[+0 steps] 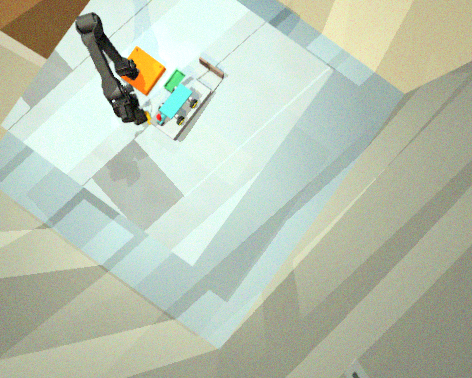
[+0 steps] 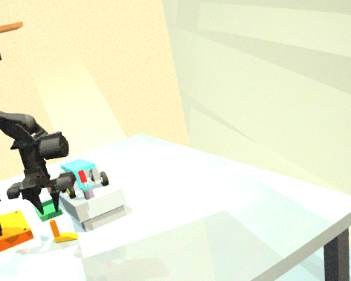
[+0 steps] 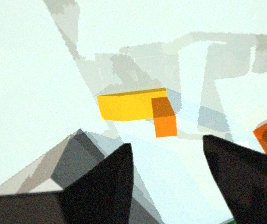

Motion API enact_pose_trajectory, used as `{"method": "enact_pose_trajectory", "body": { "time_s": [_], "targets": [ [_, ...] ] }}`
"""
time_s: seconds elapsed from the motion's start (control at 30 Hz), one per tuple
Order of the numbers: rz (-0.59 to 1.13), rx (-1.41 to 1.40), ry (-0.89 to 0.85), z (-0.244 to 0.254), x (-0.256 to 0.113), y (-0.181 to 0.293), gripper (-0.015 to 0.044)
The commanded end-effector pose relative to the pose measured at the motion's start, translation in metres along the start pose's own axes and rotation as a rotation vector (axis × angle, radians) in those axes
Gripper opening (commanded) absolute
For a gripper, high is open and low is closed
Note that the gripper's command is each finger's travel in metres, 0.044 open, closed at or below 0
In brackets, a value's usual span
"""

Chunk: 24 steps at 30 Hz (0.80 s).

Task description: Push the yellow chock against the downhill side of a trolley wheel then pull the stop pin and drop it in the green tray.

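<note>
The yellow chock [image 1: 148, 117] [image 2: 66, 237] [image 3: 124, 106] lies on the table beside the ramp's pin end, its orange handle [image 2: 53, 227] [image 3: 165, 126] sticking up. My gripper [image 2: 50, 212] [image 3: 166, 146] is partly open and empty, above the table; in the wrist view the chock shows just beyond the fingertips. The cyan trolley [image 1: 175, 101] [image 2: 78, 165] stands on the grey ramp [image 2: 100, 205] [image 3: 76, 155]. The red-headed stop pin [image 1: 159, 117] [image 2: 82, 176] stands upright at its near end. The green tray [image 1: 174, 81] [image 2: 51, 216] is partly behind the fingers in the exterior view. The chock's black base cannot be made out.
An orange plate [image 1: 146, 76] [image 2: 15, 220] lies under the arm's base, left of the tray in the exterior view. A brown bar [image 1: 211, 67] stands at the ramp's far end. The ramp's raised side is close to the gripper in the wrist view.
</note>
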<state>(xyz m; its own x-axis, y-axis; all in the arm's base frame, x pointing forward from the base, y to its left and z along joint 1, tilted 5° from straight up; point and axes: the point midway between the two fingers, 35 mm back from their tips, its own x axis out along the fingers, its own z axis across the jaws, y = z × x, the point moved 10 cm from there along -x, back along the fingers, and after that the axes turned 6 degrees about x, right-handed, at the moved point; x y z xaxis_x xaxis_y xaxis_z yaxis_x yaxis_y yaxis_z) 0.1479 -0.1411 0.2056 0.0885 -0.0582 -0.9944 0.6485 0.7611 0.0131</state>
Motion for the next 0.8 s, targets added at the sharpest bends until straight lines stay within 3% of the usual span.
{"method": "enact_pose_trajectory", "body": {
  "time_s": [0.0, 0.77],
  "targets": [
    [-0.006, 0.004, 0.004, -0.001, 0.008, -0.001, 0.0190],
    [-0.006, 0.004, 0.004, -0.002, 0.038, -0.001, 0.0190]
  ]
}}
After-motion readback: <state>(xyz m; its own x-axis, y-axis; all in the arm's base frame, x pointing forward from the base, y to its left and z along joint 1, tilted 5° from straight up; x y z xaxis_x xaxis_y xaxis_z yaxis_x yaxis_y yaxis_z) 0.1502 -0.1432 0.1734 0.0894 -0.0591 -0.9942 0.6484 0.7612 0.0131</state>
